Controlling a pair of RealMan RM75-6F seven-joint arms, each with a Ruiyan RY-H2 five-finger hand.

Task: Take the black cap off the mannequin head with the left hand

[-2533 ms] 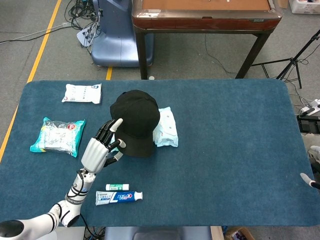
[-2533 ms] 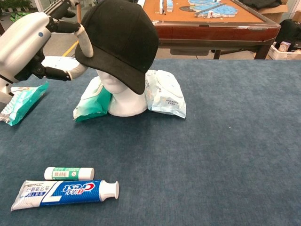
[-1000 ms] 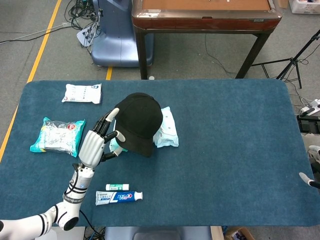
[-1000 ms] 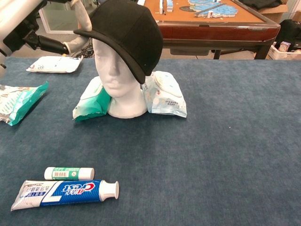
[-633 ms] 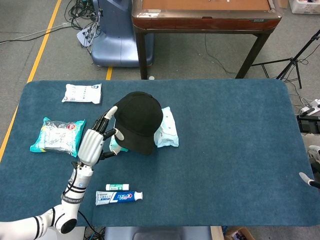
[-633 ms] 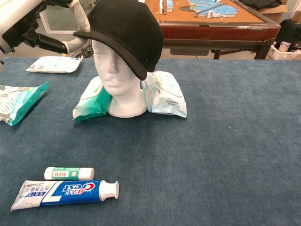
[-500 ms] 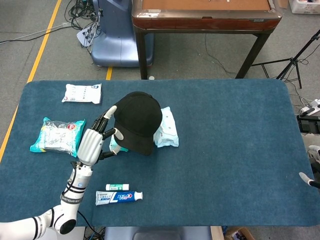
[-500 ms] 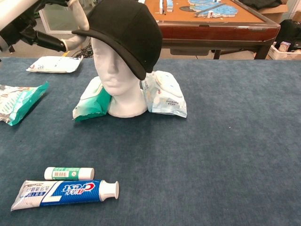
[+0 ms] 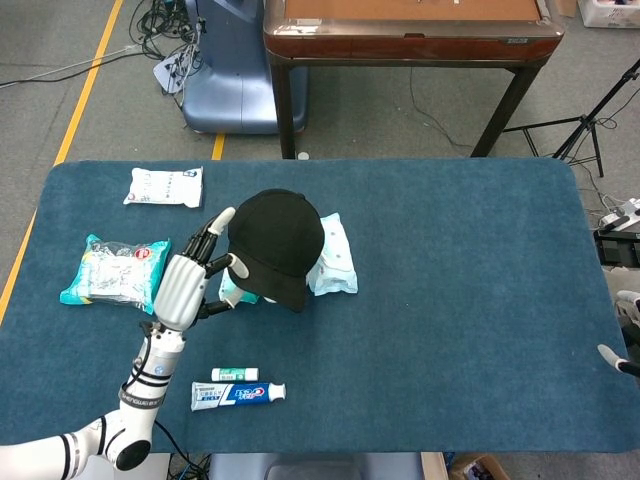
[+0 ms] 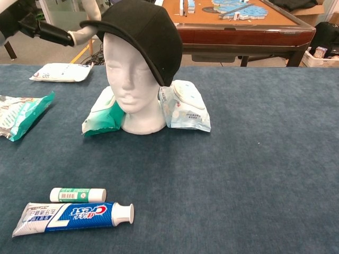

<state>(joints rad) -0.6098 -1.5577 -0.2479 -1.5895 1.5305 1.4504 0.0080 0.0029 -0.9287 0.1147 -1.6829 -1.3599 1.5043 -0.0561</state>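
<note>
- While the black cap [image 10: 142, 32] sits raised on the mannequin head [image 10: 131, 90], its brim is pinched by the left hand [image 9: 188, 280].
- Right hand barely visible; state cannot be told.

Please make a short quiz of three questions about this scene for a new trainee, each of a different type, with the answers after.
1. True or false: the black cap lies flat on the table.
2. Which hand holds the cap's brim? A) left hand B) right hand
3. Fill in: beside the toothpaste lies a small white and green ____.

Key
1. False; it sits on the mannequin head.
2. A
3. tube
</note>
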